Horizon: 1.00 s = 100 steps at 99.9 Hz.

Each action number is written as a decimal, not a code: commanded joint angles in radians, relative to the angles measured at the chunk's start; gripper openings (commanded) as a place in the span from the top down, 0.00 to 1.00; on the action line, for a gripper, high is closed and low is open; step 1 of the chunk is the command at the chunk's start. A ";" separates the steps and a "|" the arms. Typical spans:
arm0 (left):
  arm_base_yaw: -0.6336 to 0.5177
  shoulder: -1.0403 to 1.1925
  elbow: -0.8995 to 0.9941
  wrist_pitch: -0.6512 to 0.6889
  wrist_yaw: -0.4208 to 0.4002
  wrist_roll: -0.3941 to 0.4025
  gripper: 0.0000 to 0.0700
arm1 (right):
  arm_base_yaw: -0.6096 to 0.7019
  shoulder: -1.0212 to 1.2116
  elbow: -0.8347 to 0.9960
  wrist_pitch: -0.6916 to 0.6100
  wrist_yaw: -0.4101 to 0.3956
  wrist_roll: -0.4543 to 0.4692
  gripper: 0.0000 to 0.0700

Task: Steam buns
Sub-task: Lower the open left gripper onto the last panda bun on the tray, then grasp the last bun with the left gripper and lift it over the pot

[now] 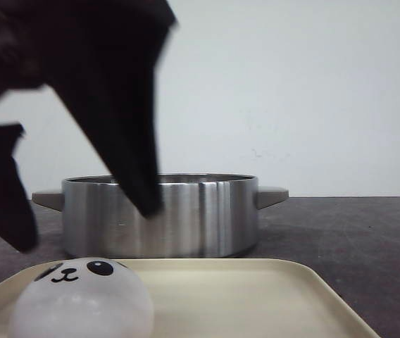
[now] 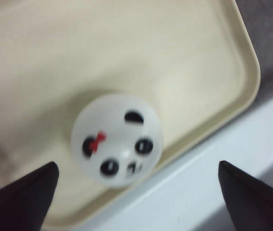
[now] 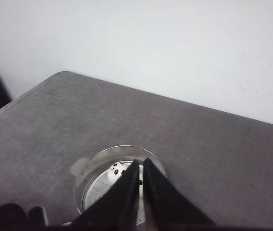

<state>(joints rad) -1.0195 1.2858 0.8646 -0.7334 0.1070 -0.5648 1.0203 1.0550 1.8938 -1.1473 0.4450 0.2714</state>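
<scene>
One round white panda-face bun sits on the cream plastic tray, under the wide-open left hand. At 12 o'clock, the shiny steel pot holds a bun already. The right hand is pinched closed, empty. More work is left.

The front view sits low, near desk height, facing forward across the cream plastic tray to the round stainless steel pot and the white wall behind. The left wrist view looks steeply down at close range onto the same tray, and both views share the white panda-faced bun resting on it. The right wrist view looks down from high up and farther off over the dark grey desk, sharing the pot with the front view.
</scene>
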 commanded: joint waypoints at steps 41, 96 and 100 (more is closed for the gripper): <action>-0.012 0.212 0.015 0.033 -0.007 -0.037 0.21 | 0.011 0.009 0.019 -0.014 0.000 0.017 0.99; -0.027 0.105 0.060 -0.035 -0.002 0.053 0.99 | 0.011 0.009 0.019 -0.049 0.001 0.021 0.99; -0.030 0.068 0.085 -0.048 -0.002 0.058 0.99 | 0.011 0.009 0.019 -0.051 0.001 0.021 0.99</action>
<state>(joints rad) -1.0325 1.4044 0.8875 -0.7849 0.1036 -0.5335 1.0203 1.0554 1.8935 -1.2018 0.4450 0.2779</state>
